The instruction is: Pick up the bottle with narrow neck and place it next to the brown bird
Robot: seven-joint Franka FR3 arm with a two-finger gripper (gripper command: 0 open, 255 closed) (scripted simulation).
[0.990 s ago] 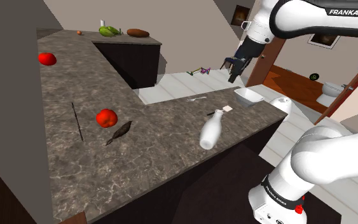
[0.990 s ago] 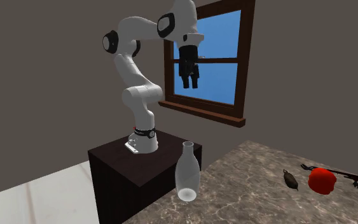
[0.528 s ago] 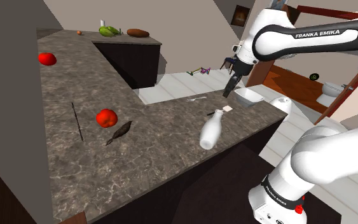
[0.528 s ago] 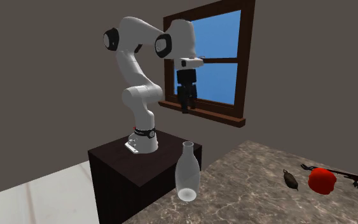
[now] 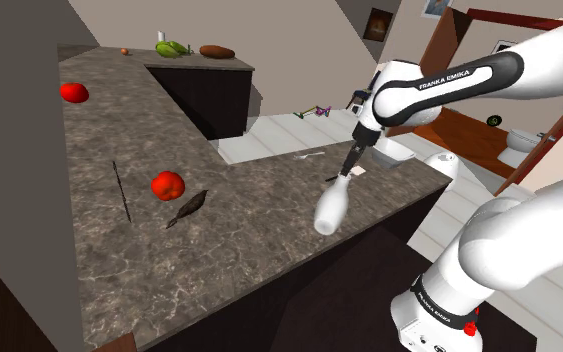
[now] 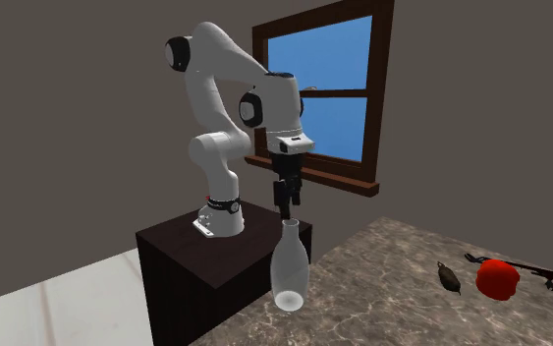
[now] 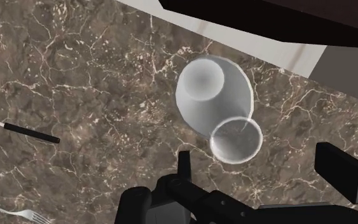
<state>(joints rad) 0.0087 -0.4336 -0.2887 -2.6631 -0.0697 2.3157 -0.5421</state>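
A pale translucent bottle (image 5: 331,206) with a narrow neck stands upright near the counter's edge. It is also in the second exterior view, the bottle (image 6: 288,271). My black gripper (image 5: 351,165) hangs open just above its mouth, and the second exterior view has the gripper (image 6: 285,202) right over the neck. Seen from above, the bottle's open mouth (image 7: 236,139) lies between the spread fingers (image 7: 341,168) of the gripper (image 7: 263,167), which do not touch it. The small brown bird (image 5: 187,208) lies on the counter beside a red fruit (image 5: 168,184); across the counter I see the bird (image 6: 450,279).
The dark marble counter (image 5: 259,230) carries a thin black stick (image 5: 121,190), a fork (image 5: 309,156), a second red fruit (image 5: 74,92), and green and brown items (image 5: 172,48) at the far end. A white tray (image 5: 391,151) sits past the bottle. The dark stand (image 6: 181,246) is beside the counter.
The arm has come down and toward the bottle, bringing the gripper from high above to just over the neck. The fingers stayed open; the bottle has not moved.
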